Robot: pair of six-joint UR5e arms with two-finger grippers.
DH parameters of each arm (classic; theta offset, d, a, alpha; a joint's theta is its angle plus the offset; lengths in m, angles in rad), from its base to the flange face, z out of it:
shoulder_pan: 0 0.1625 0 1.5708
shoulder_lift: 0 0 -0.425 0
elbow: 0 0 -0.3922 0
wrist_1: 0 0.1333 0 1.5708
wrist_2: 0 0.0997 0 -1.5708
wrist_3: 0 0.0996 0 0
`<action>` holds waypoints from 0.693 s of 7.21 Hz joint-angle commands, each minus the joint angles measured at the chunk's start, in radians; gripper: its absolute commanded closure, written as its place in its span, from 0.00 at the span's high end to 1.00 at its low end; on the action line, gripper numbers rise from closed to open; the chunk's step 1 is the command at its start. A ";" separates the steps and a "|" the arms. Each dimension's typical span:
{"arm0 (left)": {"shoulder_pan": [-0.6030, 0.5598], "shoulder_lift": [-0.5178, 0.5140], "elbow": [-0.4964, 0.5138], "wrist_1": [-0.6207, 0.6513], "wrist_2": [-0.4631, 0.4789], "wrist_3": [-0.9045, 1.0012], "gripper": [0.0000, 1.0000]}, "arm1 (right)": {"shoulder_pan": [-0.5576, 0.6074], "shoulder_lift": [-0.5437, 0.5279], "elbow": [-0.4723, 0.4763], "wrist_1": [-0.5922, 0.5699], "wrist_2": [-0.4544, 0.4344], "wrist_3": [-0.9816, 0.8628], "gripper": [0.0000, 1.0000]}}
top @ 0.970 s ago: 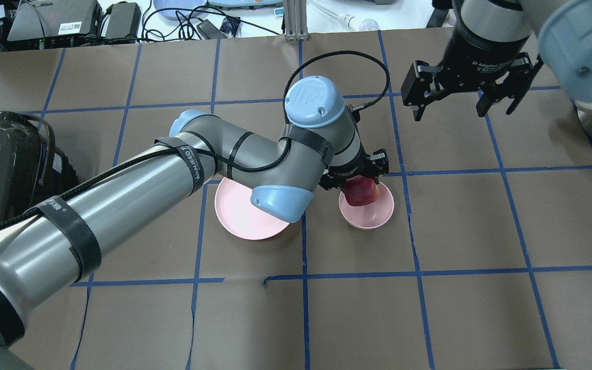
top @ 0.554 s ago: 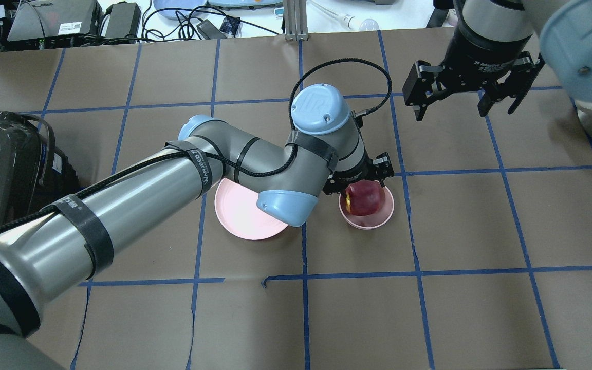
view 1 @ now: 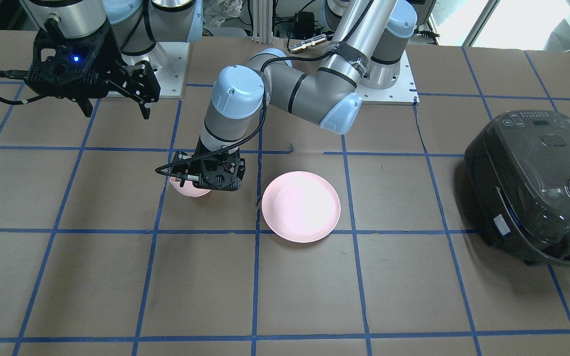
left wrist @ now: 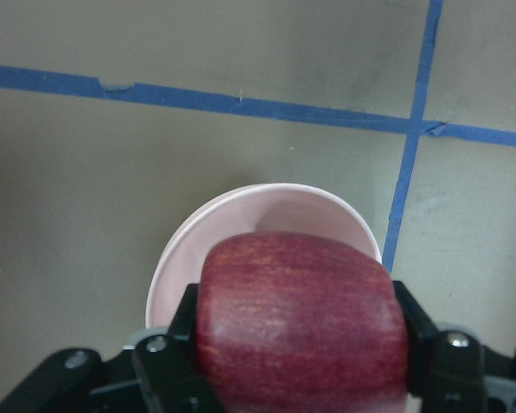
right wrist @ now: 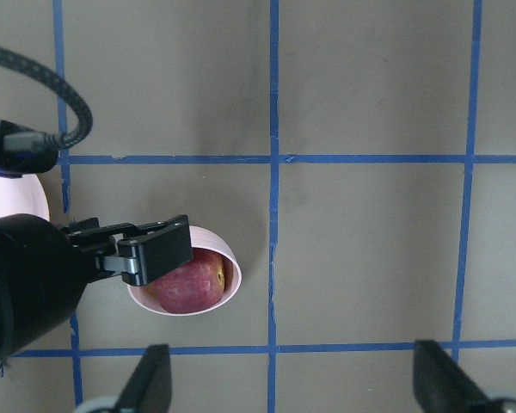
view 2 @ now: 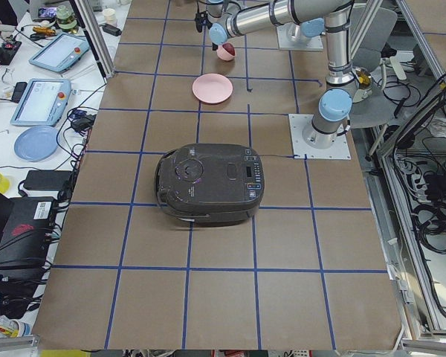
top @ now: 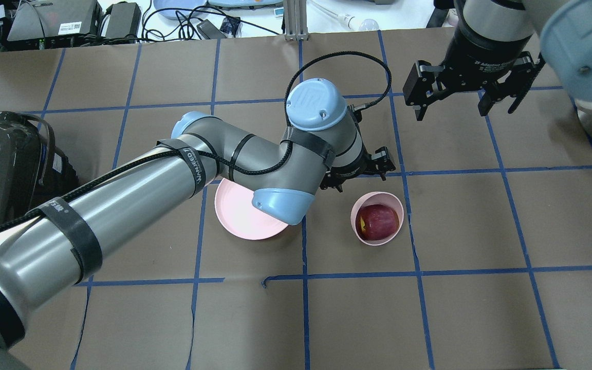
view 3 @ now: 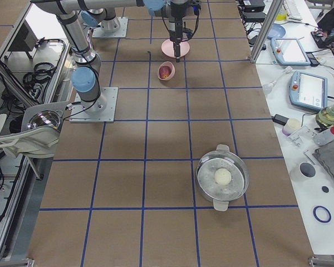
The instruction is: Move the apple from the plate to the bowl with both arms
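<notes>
From overhead I see the apple [top: 377, 222] lying in the bowl [top: 378, 197], which stands on the surface [top: 429, 308] near the plate [top: 239, 216]. My left hand [top: 361, 177] hangs by the bowl's far rim, fingers spread, gripping nothing — though its wrist view frames the apple between them. My right hand [top: 452, 110] hovers well apart — wide, empty.

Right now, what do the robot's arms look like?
Both the left arm and right arm are shiny silver-grey tubes with round light blue caps. The left one has black straps holding a black braided cable, and a UR mark on one cap. The left gripper and right gripper are black, two-fingered; the right shows a small blue light.
</notes>
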 commanded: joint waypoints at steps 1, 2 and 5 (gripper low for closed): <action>0.045 0.049 -0.002 -0.018 -0.006 0.035 1.00 | -0.001 0.001 0.000 -0.002 0.001 -0.002 1.00; 0.069 0.077 -0.031 -0.024 -0.004 0.111 1.00 | -0.001 0.001 0.000 -0.002 0.001 -0.002 1.00; 0.199 0.201 -0.112 -0.035 -0.006 0.362 1.00 | -0.001 0.001 -0.002 -0.002 0.001 -0.002 1.00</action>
